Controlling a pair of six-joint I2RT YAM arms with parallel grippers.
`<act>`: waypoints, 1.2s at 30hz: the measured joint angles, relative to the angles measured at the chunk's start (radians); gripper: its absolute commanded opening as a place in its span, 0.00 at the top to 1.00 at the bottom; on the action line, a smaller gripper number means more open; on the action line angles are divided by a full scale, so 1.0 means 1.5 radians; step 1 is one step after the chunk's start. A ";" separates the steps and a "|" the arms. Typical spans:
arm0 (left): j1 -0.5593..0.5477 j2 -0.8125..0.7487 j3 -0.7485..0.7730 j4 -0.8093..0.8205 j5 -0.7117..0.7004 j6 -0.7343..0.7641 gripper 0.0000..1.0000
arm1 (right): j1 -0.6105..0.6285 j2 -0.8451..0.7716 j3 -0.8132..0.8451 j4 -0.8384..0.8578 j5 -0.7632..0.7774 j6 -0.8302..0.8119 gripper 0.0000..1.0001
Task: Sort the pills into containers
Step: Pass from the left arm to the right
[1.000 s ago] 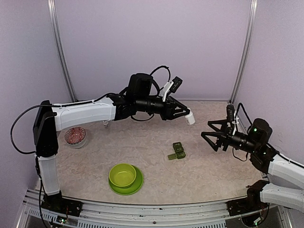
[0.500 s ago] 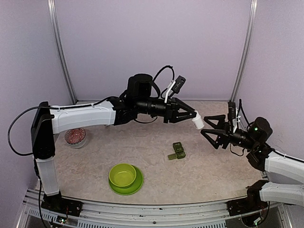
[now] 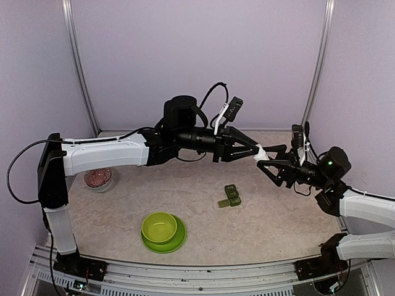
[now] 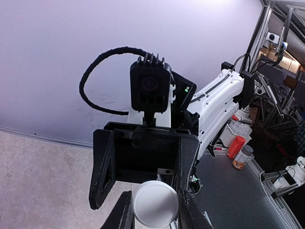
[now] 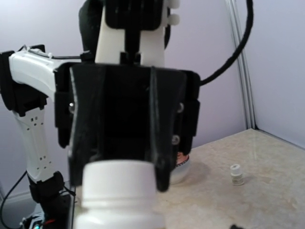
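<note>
The pill box (image 3: pixel 230 196), a dark green strip of square compartments, is seen lying on the table (image 3: pixel 278 216), below the point where the two grippers meet and well apart from both. Whether its lids are raised cannot be told, and no loose pills can be made out anywhere.

The white pill bottle (image 3: pixel 258 153) is held in mid-air by the left gripper (image 3: pixel 253 150), whose fingers are closed tight on it. The bottle is carried roughly upright, somewhat tilted, with its capped end up.

The right gripper is positioned directly opposite, jaws partly apart and nothing gripped. Its upper finger is just beside the bottle; whether contact is made cannot be told.

This arrangement is judged to be a handover. The bottle is held by the left gripper so that it can be taken over by the right, after which the pills could be tipped out for sorting. The pill box is probably kept directly beneath so that little travel is needed once the bottle is open.

The lime-green bowl (image 3: pixel 160 227) on its plate (image 3: pixel 178 242) sits below and behind the left gripper, towards that arm's base. A round dish (image 3: pixel 97 177) with a reddish pattern lies far back along the same arm. Neither is touched.
</note>
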 measured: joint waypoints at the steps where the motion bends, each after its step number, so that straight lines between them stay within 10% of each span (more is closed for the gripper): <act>1: 0.000 0.000 -0.001 0.001 0.001 0.000 0.89 | 0.001 0.002 0.000 0.002 0.000 0.002 0.39; 22: 0.000 -0.003 -0.020 0.016 -0.005 -0.006 0.75 | 0.008 0.008 0.000 0.019 -0.029 0.034 0.75; 27: 0.000 -0.003 -0.023 0.023 -0.004 -0.008 0.46 | 0.008 0.008 0.005 0.010 -0.031 0.035 0.77; 31: 0.000 -0.018 -0.043 0.033 0.000 -0.004 0.03 | 0.008 0.008 0.008 -0.002 -0.034 0.038 0.79; 36: 0.003 -0.077 -0.107 0.050 0.003 0.027 0.01 | 0.008 0.010 0.018 -0.026 -0.051 0.049 0.80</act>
